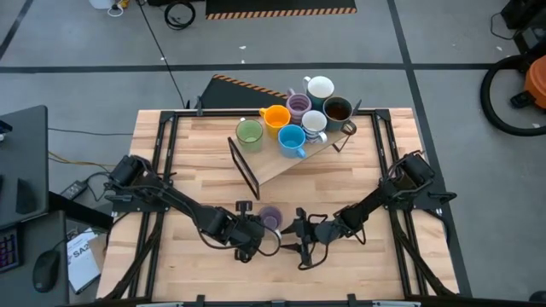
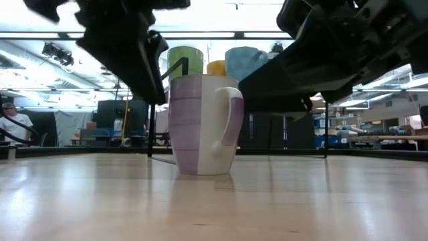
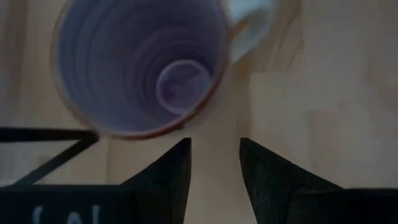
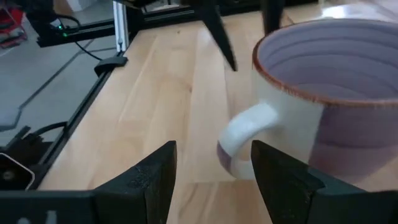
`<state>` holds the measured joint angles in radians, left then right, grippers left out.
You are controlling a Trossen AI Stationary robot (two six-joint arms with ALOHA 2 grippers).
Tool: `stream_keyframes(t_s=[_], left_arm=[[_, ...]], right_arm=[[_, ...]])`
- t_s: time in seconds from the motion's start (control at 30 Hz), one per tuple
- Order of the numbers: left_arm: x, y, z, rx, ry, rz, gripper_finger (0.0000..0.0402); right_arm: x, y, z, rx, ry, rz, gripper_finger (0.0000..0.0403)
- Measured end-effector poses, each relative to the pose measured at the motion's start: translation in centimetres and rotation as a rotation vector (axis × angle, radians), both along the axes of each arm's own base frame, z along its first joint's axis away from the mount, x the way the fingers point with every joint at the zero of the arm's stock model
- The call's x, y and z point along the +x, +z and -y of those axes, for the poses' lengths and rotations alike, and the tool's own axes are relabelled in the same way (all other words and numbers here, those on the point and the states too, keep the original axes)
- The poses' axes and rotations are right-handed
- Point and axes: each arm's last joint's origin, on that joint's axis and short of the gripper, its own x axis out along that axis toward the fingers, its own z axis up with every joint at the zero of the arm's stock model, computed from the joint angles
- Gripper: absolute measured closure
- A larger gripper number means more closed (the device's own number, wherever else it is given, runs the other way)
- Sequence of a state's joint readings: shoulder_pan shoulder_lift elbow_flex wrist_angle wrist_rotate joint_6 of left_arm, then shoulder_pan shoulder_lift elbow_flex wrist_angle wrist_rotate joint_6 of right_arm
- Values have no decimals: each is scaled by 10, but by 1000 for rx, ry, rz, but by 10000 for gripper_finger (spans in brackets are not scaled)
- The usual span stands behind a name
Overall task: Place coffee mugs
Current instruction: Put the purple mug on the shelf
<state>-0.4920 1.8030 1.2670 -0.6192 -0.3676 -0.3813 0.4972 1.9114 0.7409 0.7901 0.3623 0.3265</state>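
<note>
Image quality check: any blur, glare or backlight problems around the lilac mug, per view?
Low view: the lilac mug is sharp, but the arms above are backlit to near silhouettes by bright ceiling lights, and the table shows sheen. Left wrist view: mug soft, out of focus. Right wrist view: mug slightly blurred, cropped at the edge. High view: evenly lit, no glare.

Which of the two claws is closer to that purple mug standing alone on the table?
The left gripper is closer, right beside the lilac mug on its rim side, fingers open and empty. The right gripper sits a little farther off on the handle side, also open.
</note>
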Motion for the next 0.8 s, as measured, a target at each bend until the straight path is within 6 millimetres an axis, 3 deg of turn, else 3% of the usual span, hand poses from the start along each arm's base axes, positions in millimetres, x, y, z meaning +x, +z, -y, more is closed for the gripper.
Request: stream_keyframes(t_s=[0.23, 0.47, 0.8], left_arm=[[1, -5, 11, -24, -30, 20, 260], [3, -9, 12, -35, -27, 13, 260], [7, -10, 12, -47, -26, 34, 260]], right_arm=[[-9, -15, -2, 24, -42, 23, 190], [-2, -39, -6, 46, -30, 111, 190], [9, -38, -11, 21, -51, 212, 190]])
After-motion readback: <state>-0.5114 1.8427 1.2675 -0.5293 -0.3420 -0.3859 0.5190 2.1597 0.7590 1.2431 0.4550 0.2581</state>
